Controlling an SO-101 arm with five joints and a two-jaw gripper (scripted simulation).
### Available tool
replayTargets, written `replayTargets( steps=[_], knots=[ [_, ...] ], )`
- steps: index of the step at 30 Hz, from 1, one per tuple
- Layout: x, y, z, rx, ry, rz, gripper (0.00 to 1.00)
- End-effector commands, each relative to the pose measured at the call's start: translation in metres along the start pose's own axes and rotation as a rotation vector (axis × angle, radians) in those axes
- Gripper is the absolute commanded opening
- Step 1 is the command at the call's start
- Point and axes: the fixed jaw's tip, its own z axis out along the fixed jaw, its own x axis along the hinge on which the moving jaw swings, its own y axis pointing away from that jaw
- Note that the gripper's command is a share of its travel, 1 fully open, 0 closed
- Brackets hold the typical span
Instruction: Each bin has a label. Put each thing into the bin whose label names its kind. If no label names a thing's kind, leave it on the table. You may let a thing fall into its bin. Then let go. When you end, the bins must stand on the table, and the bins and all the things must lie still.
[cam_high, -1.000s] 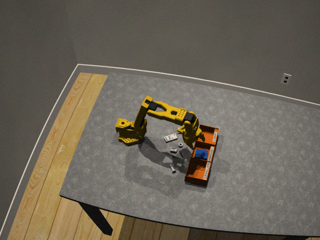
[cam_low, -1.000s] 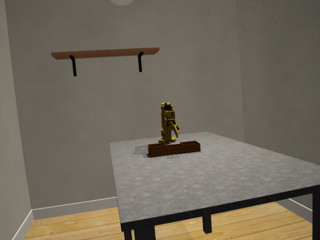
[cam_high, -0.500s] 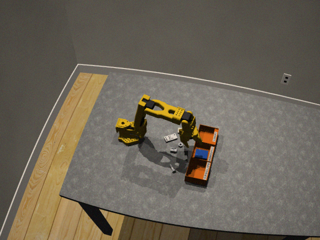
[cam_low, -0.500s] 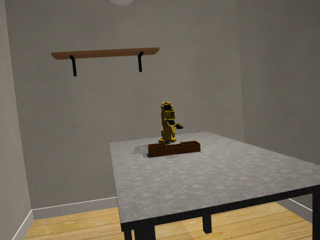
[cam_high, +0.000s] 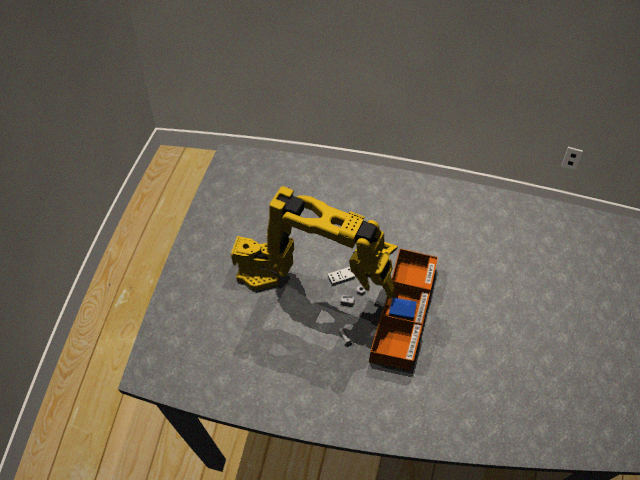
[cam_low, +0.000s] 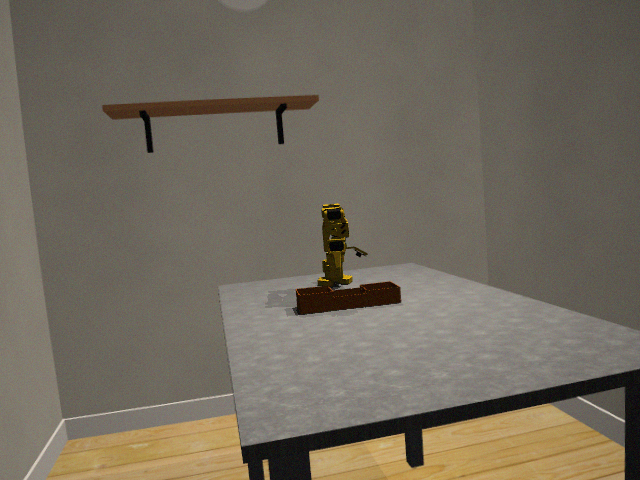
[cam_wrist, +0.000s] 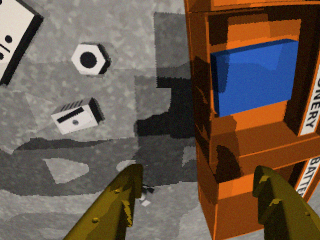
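Note:
My gripper (cam_high: 378, 291) (cam_wrist: 198, 172) is open and empty, above the near wall of the orange bins. A blue block (cam_high: 402, 307) (cam_wrist: 255, 80) lies in the middle bin, labelled STATIONERY (cam_wrist: 260, 132). The GAMES bin (cam_high: 412, 283) and the BATTERIES bin (cam_high: 390, 359) (cam_wrist: 235, 220) look empty where their insides show. On the table lie a white domino (cam_high: 341, 275) (cam_wrist: 15, 40), a hex nut (cam_high: 360, 290) (cam_wrist: 77, 52), a pencil sharpener (cam_high: 347, 300) (cam_wrist: 76, 120) and a small bolt-like piece (cam_high: 345, 336). Table parts behind the arm are hidden.
The three bins stand joined in a row; their outer side (cam_low: 348, 301) shows in the exterior view. The small loose things lie between the arm's base (cam_high: 258, 281) and the bins. A wall shelf (cam_low: 211, 106) is far behind.

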Motion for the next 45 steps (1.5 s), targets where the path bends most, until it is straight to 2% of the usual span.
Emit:
replayTargets(
  steps=[1,17,19,34,45],
  knots=[
    [0.001,-0.001,-0.011,0.052,-0.006,0.132,0.26],
    [-0.002,0.017,-0.009,0.003,-0.001,0.690,0.24],
    [-0.002,0.017,-0.009,0.003,-0.001,0.690,0.24],
    [-0.003,0.029,-0.008,-0.028,0.019,1.089,0.23],
    [-0.003,0.033,-0.007,-0.037,0.029,1.229,0.22]
  ],
)
